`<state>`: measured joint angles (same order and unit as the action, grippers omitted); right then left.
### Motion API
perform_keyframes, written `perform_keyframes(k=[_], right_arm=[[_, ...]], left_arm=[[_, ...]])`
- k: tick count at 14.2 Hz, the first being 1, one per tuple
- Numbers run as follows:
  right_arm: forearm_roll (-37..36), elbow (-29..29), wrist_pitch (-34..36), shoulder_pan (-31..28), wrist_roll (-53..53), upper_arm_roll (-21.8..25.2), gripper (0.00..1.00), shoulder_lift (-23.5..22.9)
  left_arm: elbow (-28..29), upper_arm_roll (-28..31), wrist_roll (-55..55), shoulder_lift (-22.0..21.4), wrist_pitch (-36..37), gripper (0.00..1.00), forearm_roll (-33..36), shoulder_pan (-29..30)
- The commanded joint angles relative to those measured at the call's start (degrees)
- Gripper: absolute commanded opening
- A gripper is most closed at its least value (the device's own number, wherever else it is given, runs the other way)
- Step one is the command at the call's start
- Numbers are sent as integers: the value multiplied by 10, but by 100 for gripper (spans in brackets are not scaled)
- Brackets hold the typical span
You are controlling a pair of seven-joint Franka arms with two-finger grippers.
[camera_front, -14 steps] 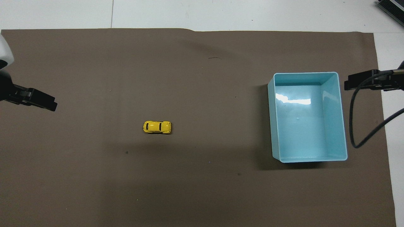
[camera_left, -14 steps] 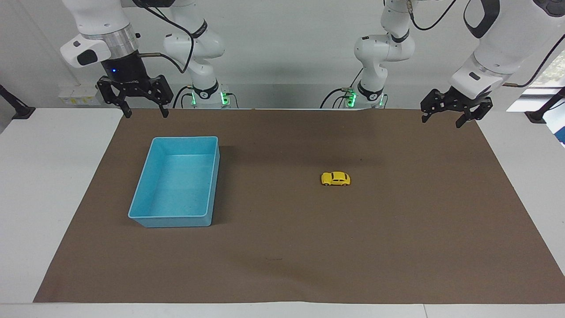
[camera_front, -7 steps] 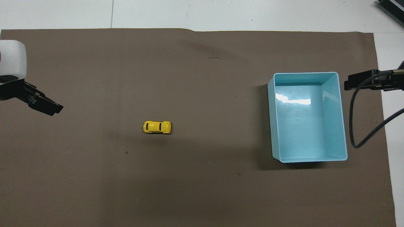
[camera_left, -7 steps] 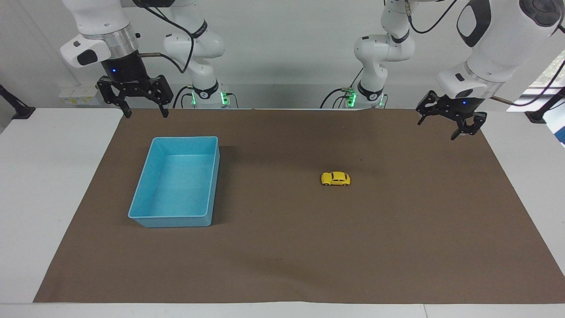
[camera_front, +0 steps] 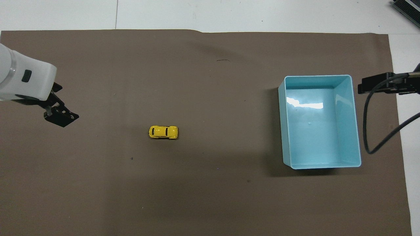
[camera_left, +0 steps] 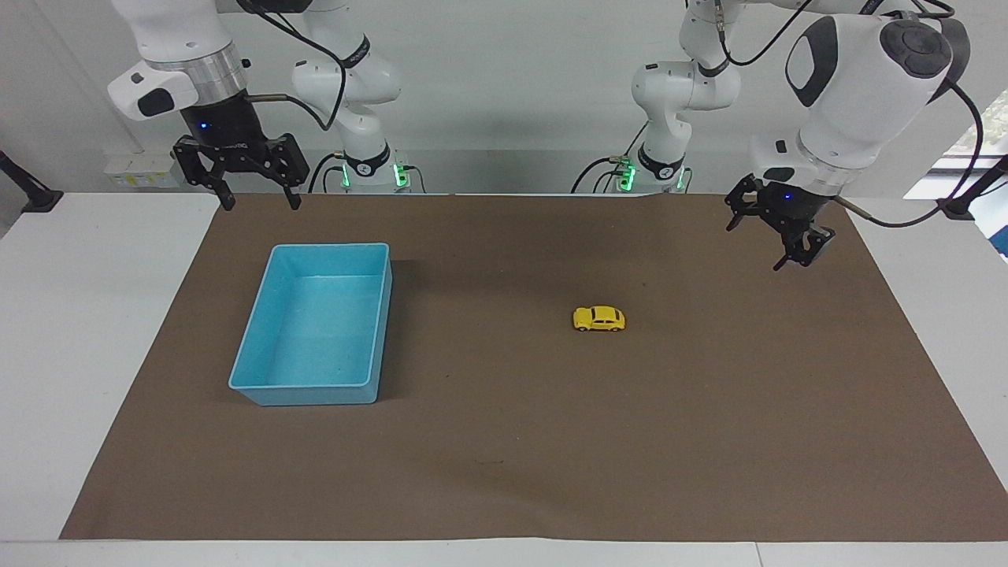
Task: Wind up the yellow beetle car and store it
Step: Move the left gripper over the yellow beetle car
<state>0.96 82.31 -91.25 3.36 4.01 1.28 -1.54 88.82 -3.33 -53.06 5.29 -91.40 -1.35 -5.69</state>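
The left gripper (camera_left: 756, 240) hangs in the air with its jaws spread, while the right gripper (camera_left: 256, 201) waits, pointing straight down, jaws apart too.

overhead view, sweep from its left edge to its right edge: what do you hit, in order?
left gripper → yellow beetle car → light blue bin → right gripper

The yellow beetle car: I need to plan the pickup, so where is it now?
The yellow beetle car sits on the brown mat, toward the left arm's end, well apart from the light blue bin.
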Motion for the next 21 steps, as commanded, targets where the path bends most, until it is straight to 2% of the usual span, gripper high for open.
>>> perform_keyframes(k=[1,5,7,12,21], right_arm=[[7,7,2,-7,9,-4,100,9],[7,8,2,-7,10,-4,100,9],[7,7,2,-7,10,-4,100,9],[7,7,2,-7,9,-4,100,9],[7,8,2,-7,10,-4,100,9]], left_arm=[[35,6,-81,-11,-36,100,5,-13],[69,6,-177,-2,-92,100,-8,-34],[93,6,-200,13,-135,100,-16,-47],[105,6,-230,61,-181,100,-28,-74],[263,7,-190,64,-382,100,-29,-153]])
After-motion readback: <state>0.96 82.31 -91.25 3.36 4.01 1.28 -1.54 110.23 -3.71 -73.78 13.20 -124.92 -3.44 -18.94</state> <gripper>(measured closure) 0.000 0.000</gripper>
